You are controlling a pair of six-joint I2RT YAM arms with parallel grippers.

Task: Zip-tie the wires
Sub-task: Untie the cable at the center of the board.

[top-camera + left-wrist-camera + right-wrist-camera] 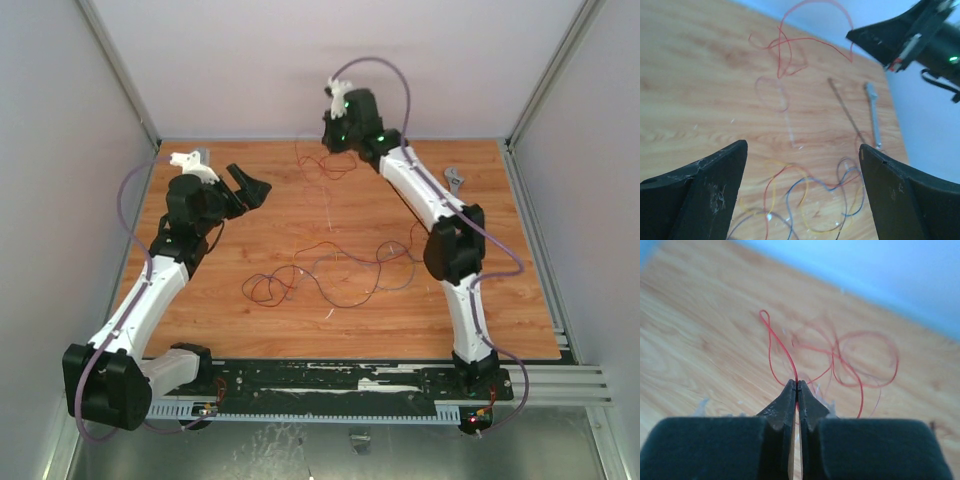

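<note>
the right gripper [797, 386] is pinched tight on one thin red wire [769, 347] from the far bunch. the left gripper [802, 147] gapes wide and holds nothing. more wires [330, 264] lie mid-table. they look light, floppy and tangly, so grab where many strands cross.

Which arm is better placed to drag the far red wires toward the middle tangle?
Right: the right claw is shut on a strand of the far red wires; the left claw hangs open, holding nothing.
</note>
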